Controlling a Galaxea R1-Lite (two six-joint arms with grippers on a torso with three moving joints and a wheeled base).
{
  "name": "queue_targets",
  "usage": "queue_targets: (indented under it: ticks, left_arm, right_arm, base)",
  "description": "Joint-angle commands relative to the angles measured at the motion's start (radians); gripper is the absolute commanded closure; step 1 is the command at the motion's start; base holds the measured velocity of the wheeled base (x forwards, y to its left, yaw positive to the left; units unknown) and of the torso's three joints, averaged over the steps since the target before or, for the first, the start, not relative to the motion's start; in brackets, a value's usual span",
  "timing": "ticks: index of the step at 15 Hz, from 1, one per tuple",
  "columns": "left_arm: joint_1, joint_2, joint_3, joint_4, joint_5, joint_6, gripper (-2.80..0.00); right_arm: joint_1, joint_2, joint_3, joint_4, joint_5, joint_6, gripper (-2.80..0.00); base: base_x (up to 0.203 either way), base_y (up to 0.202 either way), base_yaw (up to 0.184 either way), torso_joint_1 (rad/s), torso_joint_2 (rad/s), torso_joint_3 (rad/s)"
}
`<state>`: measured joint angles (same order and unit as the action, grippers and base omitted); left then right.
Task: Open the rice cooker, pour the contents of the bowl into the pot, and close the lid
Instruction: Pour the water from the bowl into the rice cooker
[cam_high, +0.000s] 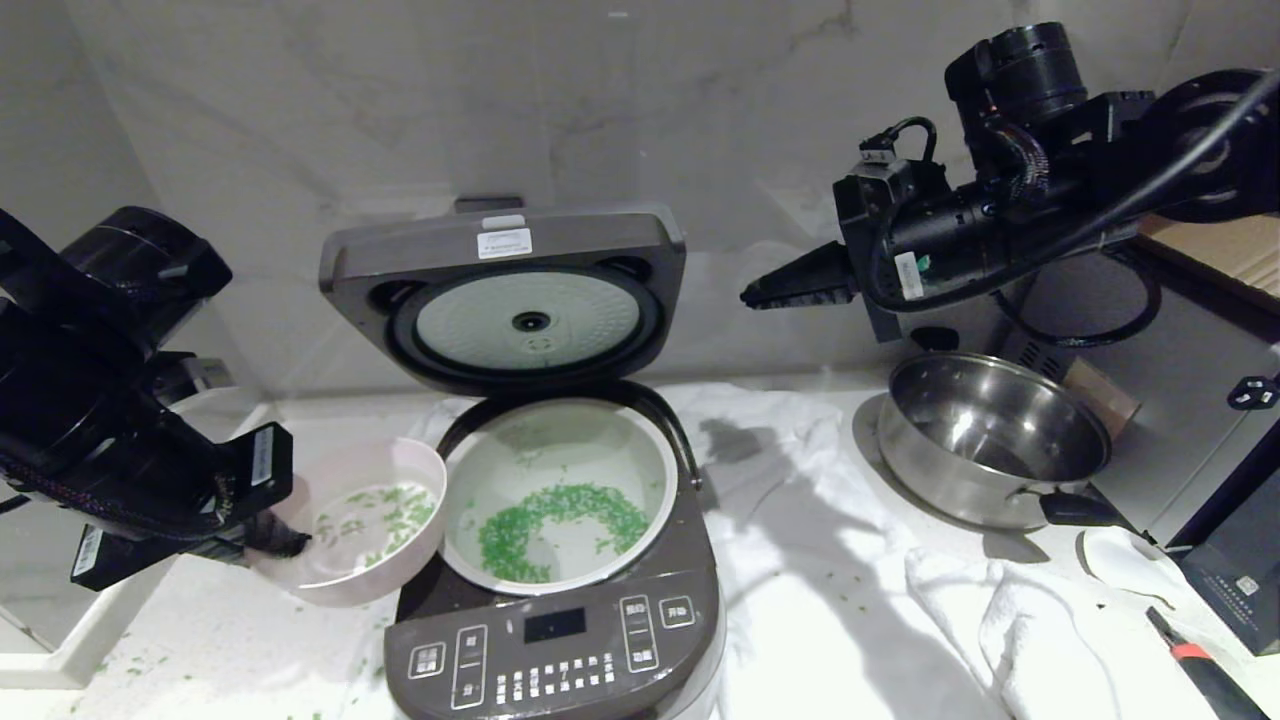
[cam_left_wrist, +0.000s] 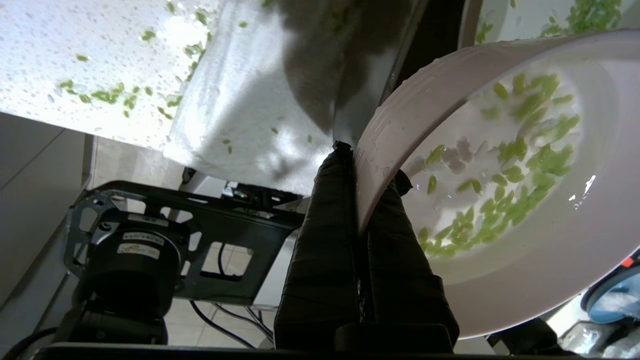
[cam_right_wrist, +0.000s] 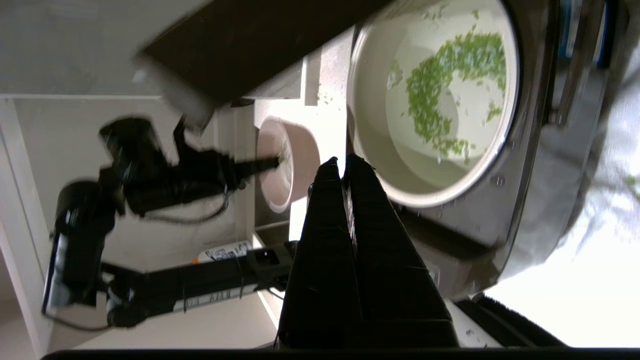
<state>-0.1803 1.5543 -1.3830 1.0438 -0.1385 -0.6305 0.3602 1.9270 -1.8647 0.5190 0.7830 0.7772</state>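
Grey-veined marble wall (cam_high: 640, 110) behind; white cloth (cam_high: 830, 560) over counter.

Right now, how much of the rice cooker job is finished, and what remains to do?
Done: the lid stands open, and most green grains lie in the pot. In hand: the left claw is shut on the bowl rim beside the cooker, with some grains stuck inside it. The right claw, shut and empty, hangs beside the lid. Left: emptying the rest and closing the lid.

White counter (cam_high: 830, 640) — rice cooker (cam_high: 560, 640), steel saucepan (cam_high: 990, 440), white cloth (cam_high: 1010, 610)
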Motion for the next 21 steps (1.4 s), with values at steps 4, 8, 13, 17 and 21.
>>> queue_targets:
  ticks: [4,8,13,17,21]
  left_arm:
    - [-0.09,0.003,0.007,0.005,0.0,-0.061,0.0]
    - [-0.124,0.007,0.01,0.005,0.0,-0.084,0.0]
    - [-0.154,0.026,0.004,0.002,0.002,-0.098,0.0]
    - [-0.156,0.033,-0.005,-0.001,0.004,-0.1,0.0]
    - [-0.157,0.045,-0.038,-0.006,0.005,-0.107,0.0]
  right_arm:
    - [0.051,0.127,-0.091,0.015,0.007,0.004,0.0]
    - [0.072,0.137,-0.091,-0.038,0.004,0.004,0.0]
    - [0.063,0.157,-0.092,-0.177,-0.028,0.001,0.0]
    - [0.065,0.185,-0.1,-0.301,-0.093,0.0,0.0]
    - [0.072,0.201,-0.099,-0.405,-0.096,0.002,0.0]
  base:
    - [0.0,0.0,0.0,0.0,0.0,0.0]
    - [0.0,0.0,0.0,0.0,0.0,0.0]
    - [0.0,0.0,0.0,0.0,0.0,0.0]
    - [0.0,0.0,0.0,0.0,0.0,0.0]
    - [0.0,0.0,0.0,0.0,0.0,0.0]
